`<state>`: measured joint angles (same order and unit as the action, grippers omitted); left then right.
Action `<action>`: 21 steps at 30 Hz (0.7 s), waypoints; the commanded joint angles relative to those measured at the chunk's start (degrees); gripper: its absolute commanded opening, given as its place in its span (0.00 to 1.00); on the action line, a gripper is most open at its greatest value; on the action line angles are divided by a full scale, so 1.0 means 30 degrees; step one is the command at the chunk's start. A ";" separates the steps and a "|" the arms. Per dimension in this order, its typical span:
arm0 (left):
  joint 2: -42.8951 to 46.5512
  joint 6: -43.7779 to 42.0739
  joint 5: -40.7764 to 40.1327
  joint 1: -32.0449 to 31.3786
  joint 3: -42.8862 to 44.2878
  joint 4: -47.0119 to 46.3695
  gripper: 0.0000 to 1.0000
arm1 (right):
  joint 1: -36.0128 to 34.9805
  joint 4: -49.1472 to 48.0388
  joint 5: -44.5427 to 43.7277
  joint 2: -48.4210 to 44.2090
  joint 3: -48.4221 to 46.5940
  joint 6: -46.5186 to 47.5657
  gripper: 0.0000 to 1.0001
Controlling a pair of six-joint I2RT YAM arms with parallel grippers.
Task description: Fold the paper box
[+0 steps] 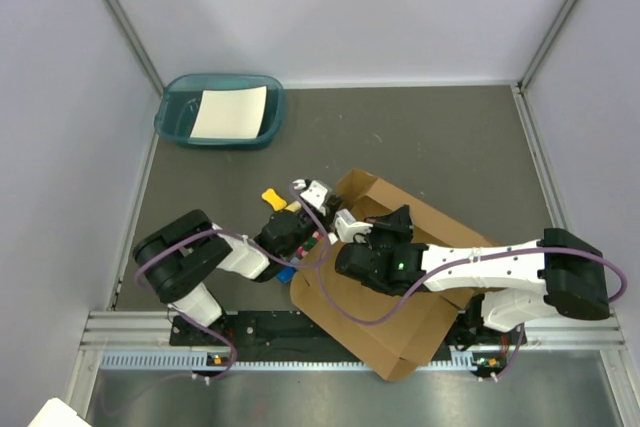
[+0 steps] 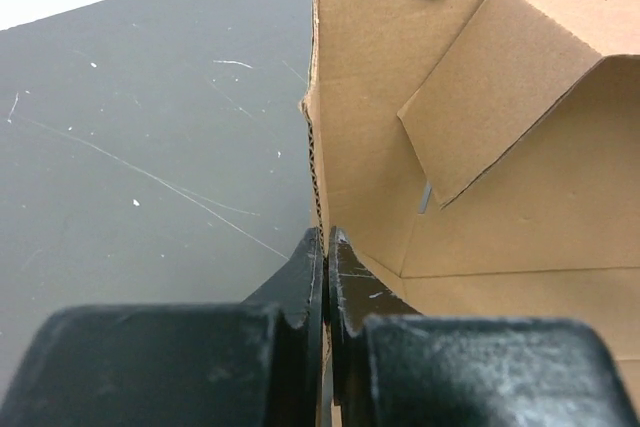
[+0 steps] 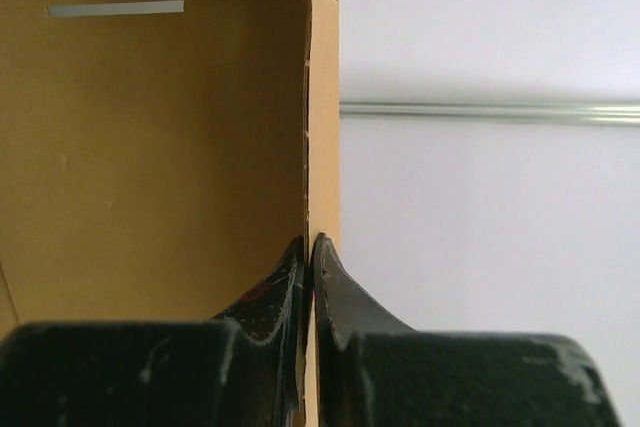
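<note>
Grey table (image 1: 430, 137) | left gripper (image 2: 325, 247): pinched on one paper box (image 1: 395, 342) wall edge | right gripper (image 3: 310, 247): clamped on another panel edge | box: one, near centre, between two arms | far left: one teal tray (image 1: 172, 119) holding one white sheet (image 1: 230, 112)

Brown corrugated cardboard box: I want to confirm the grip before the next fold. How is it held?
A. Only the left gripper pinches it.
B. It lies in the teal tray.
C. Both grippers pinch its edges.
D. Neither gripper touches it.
C: the wrist views show the left gripper closed on a wall edge of the brown corrugated cardboard box and the right gripper closed on another panel edge.
</note>
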<state>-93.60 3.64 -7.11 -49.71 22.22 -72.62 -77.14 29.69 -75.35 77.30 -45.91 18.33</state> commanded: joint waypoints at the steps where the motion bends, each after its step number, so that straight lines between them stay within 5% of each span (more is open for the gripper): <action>1: 0.2048 0.0661 0.1784 -0.0391 0.0124 -0.2280 0.00 | -0.0418 -0.0493 0.5078 0.0484 0.0216 -0.2037 0.00; 14: 0.5682 0.3384 0.2284 -0.0421 0.1381 0.2172 0.00 | -0.0418 -0.0464 0.4815 0.1246 0.0098 -0.2124 0.00; 21: 0.5917 0.7274 0.3075 -0.0450 0.2057 0.3228 0.00 | -0.0447 -0.0464 0.4551 0.1246 0.0069 -0.2095 0.00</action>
<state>-79.64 14.74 -5.04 -49.74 22.85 -51.57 -77.14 29.78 -76.55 78.96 -46.24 17.65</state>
